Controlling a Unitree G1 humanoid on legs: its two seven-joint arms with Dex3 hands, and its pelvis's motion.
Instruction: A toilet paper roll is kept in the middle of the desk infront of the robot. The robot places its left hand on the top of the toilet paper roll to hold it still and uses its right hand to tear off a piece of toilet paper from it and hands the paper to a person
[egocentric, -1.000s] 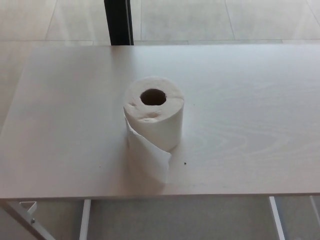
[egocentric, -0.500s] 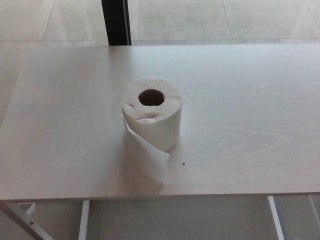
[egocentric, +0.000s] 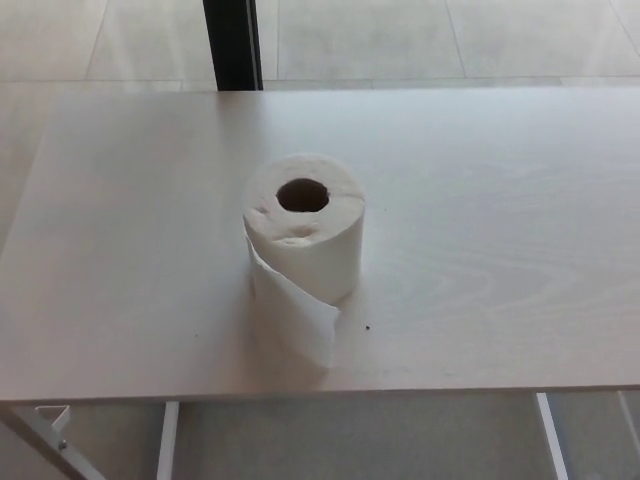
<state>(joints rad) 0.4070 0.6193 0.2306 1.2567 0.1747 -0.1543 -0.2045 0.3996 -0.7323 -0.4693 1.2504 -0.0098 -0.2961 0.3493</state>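
While I am watching the head view, a pale wood-grain counter (egocentric: 500, 250) is filling most of the frame, its near edge running across the bottom. Beyond its far edge, light floor tiles (egocentric: 400, 40) are showing, and a dark vertical post (egocentric: 232, 45) is standing at the top, left of centre. Under the near edge, white frame legs (egocentric: 168, 440) are showing against the grey floor.

No containers are showing on the counter.

Toilet paper roll (egocentric: 305, 225) is standing upright near the middle of the counter, core hole (egocentric: 303, 195) facing up. A loose tail of paper (egocentric: 295, 315) is hanging down its front and reaching toward the near edge, touching the surface. A tiny dark speck (egocentric: 367, 326) is lying just right of the tail.

Neither the left hand nor the right hand is appearing anywhere in view, so I am recording nothing on how far open they are; nothing is touching the roll.
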